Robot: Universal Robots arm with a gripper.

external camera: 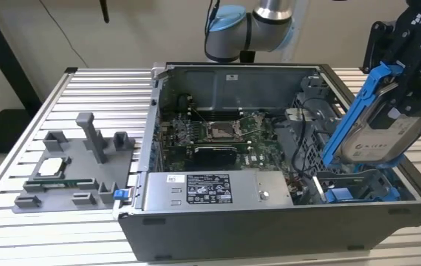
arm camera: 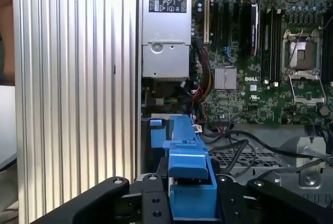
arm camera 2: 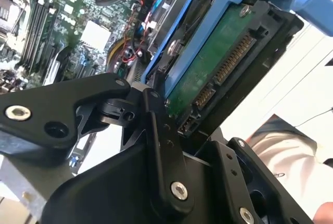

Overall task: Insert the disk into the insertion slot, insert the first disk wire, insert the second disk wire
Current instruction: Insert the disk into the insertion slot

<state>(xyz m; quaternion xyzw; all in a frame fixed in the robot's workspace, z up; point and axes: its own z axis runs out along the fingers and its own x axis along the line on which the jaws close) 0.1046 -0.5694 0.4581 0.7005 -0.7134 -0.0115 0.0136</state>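
Exterior view: an open computer case (external camera: 232, 233) lies on its side on the slatted metal table (external camera: 85, 88). Above the case's corner at the exterior view's right, the arm (external camera: 247, 25) carries the black hand (external camera: 401, 102), which is clenched on the disk (external camera: 379, 141). The disk hangs steeply tilted, almost on edge, white label toward the camera, its blue carrier frame (external camera: 352, 113) along the side nearer the case's middle. Its lower end dips into the case's open top, right over the insertion slot (external camera: 358, 191), the grey cage with blue fittings in that same corner; whether disk and cage touch I cannot tell, and most of the disk stands above the cage. In the second wrist view the disk's green circuit board (arm camera 2: 218, 67) and connector edge face the camera, with black fingers (arm camera 2: 156, 114) pressed against the drive's end. In the first wrist view the hand (arm camera: 192, 206) grips the blue carrier from both sides. Inside the case, the motherboard (external camera: 218, 138) with its square CPU socket (external camera: 221, 130) covers the floor, the labelled power-supply box (external camera: 206, 191) sits along the wall nearest the exterior camera, beside the slot, and loose black cables (arm camera: 244, 136) lie near the cage. Outside the case, at the exterior view's left, a grey fixture (external camera: 70, 166) rests on the table.
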